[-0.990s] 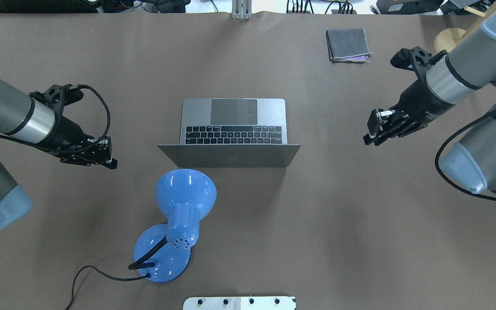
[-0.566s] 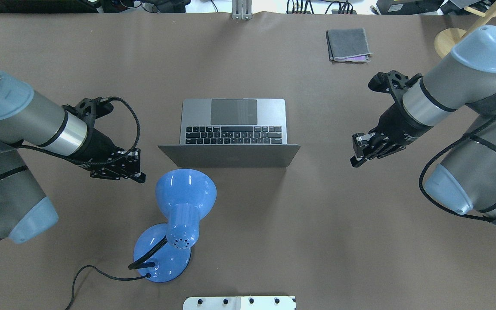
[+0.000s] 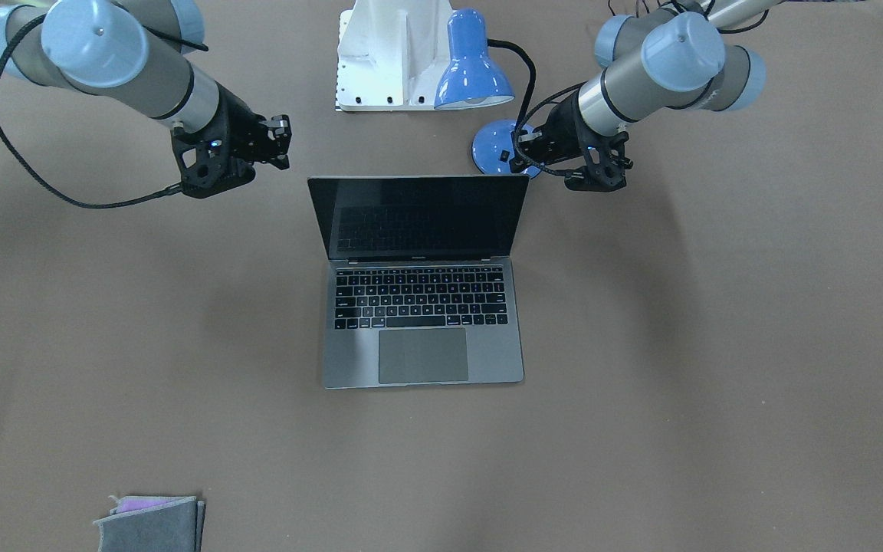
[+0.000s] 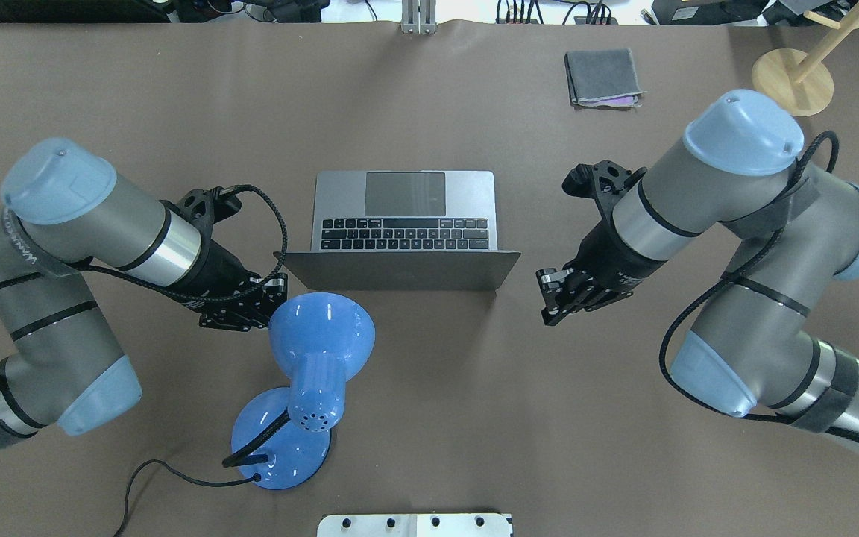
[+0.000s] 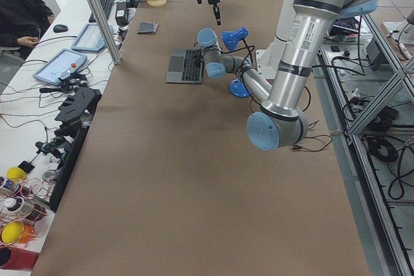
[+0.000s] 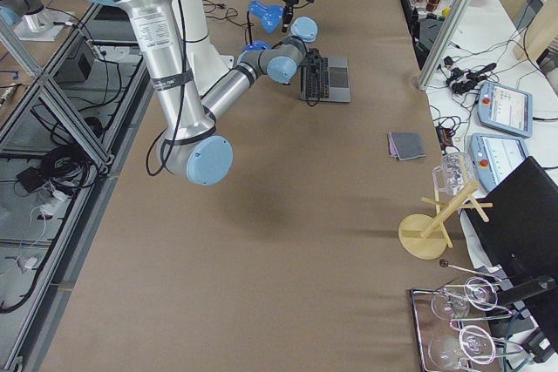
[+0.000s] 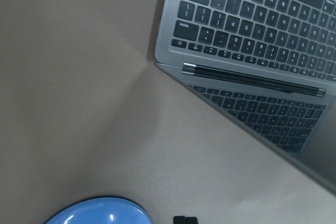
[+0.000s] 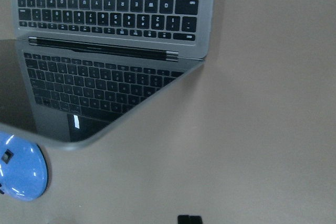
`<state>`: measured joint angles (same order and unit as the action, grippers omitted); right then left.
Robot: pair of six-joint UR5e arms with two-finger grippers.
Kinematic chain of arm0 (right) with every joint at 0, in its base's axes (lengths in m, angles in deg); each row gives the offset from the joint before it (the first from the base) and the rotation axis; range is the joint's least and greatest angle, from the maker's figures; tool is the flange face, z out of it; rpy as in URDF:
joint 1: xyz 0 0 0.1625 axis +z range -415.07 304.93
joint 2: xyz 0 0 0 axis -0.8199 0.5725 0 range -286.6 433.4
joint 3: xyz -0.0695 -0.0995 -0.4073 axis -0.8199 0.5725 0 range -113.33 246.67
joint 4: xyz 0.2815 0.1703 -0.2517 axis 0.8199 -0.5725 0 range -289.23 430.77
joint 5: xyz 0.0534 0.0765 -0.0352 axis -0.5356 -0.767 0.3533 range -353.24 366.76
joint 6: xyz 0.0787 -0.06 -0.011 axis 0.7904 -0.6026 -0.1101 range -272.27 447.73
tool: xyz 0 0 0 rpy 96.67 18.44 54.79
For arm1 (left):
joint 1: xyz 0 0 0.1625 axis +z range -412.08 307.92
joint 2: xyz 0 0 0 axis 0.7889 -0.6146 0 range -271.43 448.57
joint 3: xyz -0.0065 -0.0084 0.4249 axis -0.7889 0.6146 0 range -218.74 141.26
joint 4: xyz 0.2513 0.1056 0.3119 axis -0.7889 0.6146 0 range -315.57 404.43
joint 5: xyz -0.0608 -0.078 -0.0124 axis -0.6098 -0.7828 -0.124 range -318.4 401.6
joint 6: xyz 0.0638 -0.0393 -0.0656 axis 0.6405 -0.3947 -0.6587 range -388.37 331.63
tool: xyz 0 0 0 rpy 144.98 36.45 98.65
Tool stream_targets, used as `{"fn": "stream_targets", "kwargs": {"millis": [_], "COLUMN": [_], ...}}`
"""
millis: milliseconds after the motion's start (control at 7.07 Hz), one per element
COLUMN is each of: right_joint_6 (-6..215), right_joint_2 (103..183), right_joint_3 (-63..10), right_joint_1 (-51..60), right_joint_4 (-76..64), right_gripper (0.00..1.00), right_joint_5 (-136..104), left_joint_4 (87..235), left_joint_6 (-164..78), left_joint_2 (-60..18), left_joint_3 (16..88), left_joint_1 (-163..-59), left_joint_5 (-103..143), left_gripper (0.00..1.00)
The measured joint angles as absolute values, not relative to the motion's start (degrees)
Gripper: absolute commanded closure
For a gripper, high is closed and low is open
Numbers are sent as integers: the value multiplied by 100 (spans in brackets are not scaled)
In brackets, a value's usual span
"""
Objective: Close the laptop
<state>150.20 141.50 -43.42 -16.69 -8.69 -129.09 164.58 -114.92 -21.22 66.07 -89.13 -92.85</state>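
The space-grey laptop [image 4: 400, 216] stands open at the table's middle, its lid [image 4: 400, 270] upright and nearest the robot, its black screen [image 3: 418, 215] facing away. My left gripper [image 4: 277, 289] is shut and empty, just off the lid's left corner, close beside the blue lamp shade. My right gripper [image 4: 549, 298] is shut and empty, a short gap off the lid's right corner. Neither touches the laptop. Both wrist views look down on the hinge and keyboard [image 7: 252, 30] [image 8: 105, 3].
A blue desk lamp [image 4: 318, 350] with a black cord stands near the robot, just behind the lid's left half. A folded grey cloth [image 4: 602, 77] lies far right. A wooden stand base [image 4: 791, 71] sits at the far right corner.
Both arms have swung inward and towards the robot, from well out at the sides to beside the lid's two corners. The laptop has not moved.
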Motion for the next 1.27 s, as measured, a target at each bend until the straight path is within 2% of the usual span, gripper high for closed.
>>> {"fn": "stream_targets", "kwargs": {"millis": [707, 1273], "right_joint_6": [15389, 15400], "right_joint_2": [13602, 12968], "right_joint_3": [-4200, -3631], "right_joint_1": [-2004, -1719], "right_joint_4": [-881, -893], "right_gripper": [100, 100], "right_joint_5": [-12198, -11854], "left_joint_4": [16458, 16476], "left_joint_6": [-11766, -11753], "left_joint_2": [-2787, -2924], "left_joint_3": [6150, 6092], "left_joint_1": [-8815, -8988], "left_joint_5": [-9122, -9047], "left_gripper": [100, 100]}}
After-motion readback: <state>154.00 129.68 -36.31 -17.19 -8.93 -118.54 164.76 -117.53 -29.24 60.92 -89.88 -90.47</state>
